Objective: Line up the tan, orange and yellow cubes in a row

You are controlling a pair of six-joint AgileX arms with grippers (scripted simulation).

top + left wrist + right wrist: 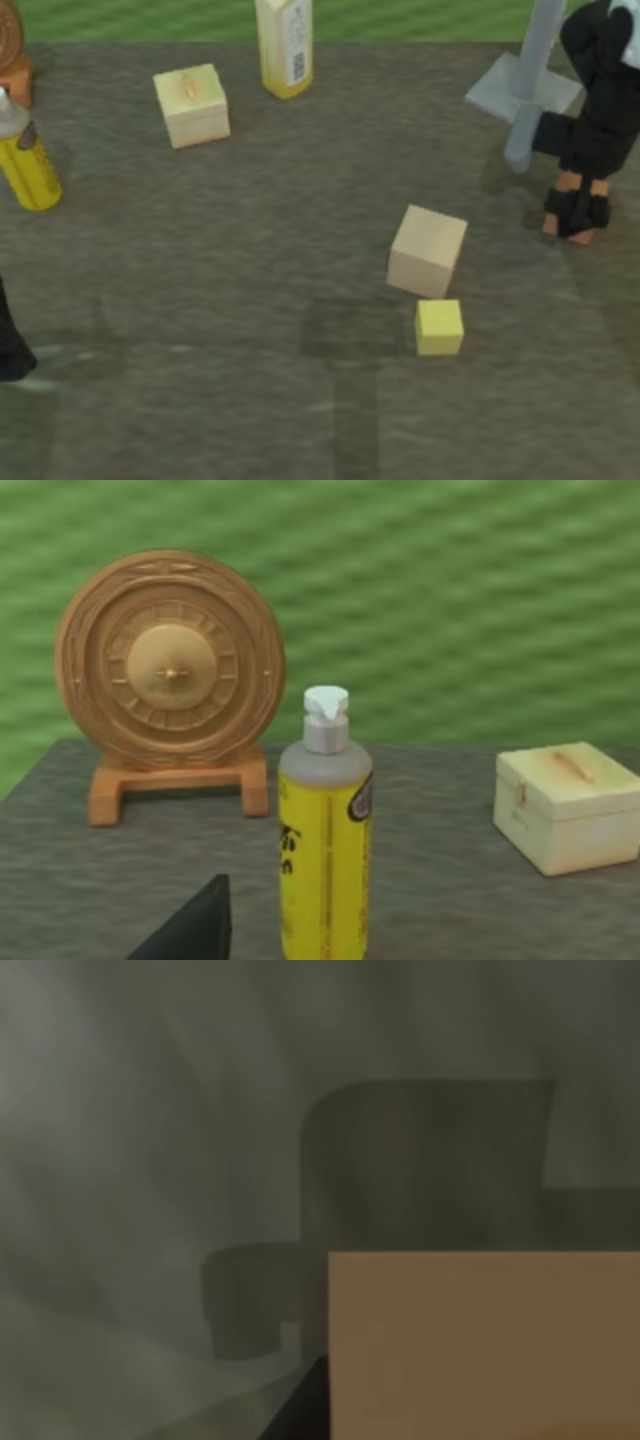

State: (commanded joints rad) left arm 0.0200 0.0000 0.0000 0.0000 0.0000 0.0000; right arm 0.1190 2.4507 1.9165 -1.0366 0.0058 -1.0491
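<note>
The right gripper [577,212] hangs by the counter's [250,400] right side, fingers clamped on what appears to be the orange cube [581,236], which fills the lower right corner of the right wrist view [480,1345]. The tan cube [427,250] and yellow cube [439,327] sit just beside each other near the middle, well apart from the gripper and to its left. The 2 already form a short front-to-back line, so the orange cube probably belongs at 1 end. The right arm is nearer. The left arm [10,350] sits parked at the left edge; I cannot tell its grip.

Matte tan cube [428,250], matte yellow cube [439,327]
</note>
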